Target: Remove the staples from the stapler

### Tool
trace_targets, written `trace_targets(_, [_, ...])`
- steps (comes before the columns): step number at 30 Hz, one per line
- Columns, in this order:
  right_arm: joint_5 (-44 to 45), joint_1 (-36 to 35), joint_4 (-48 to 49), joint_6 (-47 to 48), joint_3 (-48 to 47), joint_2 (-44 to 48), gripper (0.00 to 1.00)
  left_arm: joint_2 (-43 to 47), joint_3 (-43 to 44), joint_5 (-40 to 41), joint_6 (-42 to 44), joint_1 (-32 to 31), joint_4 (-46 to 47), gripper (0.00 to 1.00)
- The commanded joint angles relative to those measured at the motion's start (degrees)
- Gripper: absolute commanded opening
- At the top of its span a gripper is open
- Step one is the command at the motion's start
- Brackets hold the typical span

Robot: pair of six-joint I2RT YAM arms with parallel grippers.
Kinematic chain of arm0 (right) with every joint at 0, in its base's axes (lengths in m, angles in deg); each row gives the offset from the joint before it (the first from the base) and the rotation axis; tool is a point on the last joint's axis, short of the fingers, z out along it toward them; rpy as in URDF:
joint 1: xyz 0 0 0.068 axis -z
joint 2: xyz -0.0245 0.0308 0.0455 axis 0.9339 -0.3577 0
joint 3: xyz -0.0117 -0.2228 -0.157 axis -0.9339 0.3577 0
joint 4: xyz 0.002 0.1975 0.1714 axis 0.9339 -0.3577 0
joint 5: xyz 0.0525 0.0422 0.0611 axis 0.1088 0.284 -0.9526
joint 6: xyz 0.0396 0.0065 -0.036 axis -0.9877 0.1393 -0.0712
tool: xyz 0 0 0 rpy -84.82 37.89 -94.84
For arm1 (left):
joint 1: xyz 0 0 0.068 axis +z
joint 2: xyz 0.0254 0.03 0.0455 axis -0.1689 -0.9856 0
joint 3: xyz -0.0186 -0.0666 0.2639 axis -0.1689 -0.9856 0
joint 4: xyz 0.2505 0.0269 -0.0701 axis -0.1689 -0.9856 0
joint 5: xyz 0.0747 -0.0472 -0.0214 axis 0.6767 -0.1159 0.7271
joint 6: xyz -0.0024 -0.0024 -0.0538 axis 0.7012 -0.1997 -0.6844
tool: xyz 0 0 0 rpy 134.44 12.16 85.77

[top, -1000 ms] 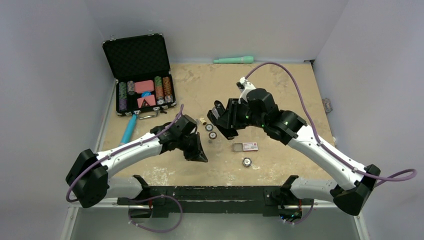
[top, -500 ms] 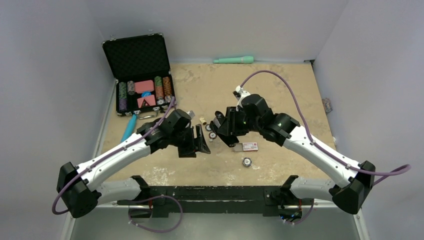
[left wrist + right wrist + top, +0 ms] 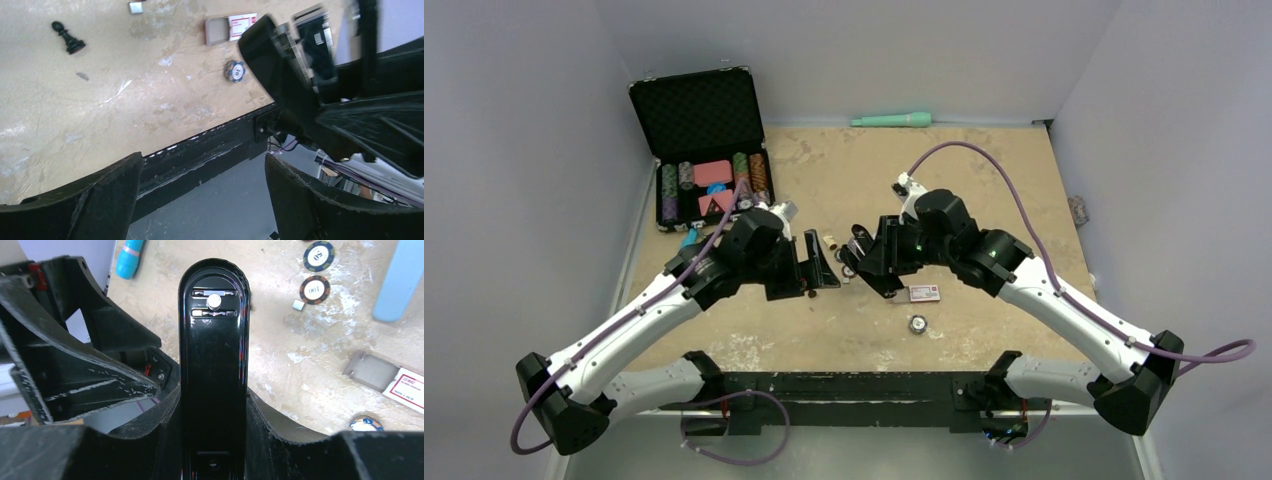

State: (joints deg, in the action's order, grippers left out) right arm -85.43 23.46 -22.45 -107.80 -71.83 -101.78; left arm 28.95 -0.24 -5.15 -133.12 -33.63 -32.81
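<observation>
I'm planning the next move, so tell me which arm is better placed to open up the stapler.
Left, probably. The right gripper is shut on the black stapler, so it is busy. The left gripper is open, empty and close beside the stapler, facing it.

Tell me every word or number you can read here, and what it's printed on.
"100": on the lower chip in the right wrist view, seen upside down.
"20", probably: on the upper chip there, turned sideways.
Red print on the white box label: too small to read.
The black stapler: no writing visible.
</observation>
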Motion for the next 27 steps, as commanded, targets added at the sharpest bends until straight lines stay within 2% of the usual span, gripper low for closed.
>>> trace_targets(1, [-4.4,0.1,5.6,-0.8,-1.8,1.0,0.00,2.9,2.7,-1.7,2.4,1.2,7.0,0.94])
trace_targets(5, [-6.6,0.1,7.0,-1.3,-3.3,1.0,0.00,6.0,1.4,-3.1,0.6,2.3,12.8,0.96])
trace_targets(14, [-12.7,0.8,9.6,-2.9,-7.4,0.0,0.00,16.8,-9.4,-7.1,-7.0,6.6,31.0,1.00])
trace_targets(22, [-17.7,1.8,13.4,-6.1,-11.0,-0.7,0.00,18.3,-9.5,-10.0,-7.1,6.8,37.0,1.00])
trace_targets(27, [-20.4,2.5,17.1,-8.9,-13.1,-1.1,0.00,18.1,-6.3,-8.2,-5.6,6.9,35.2,1.00])
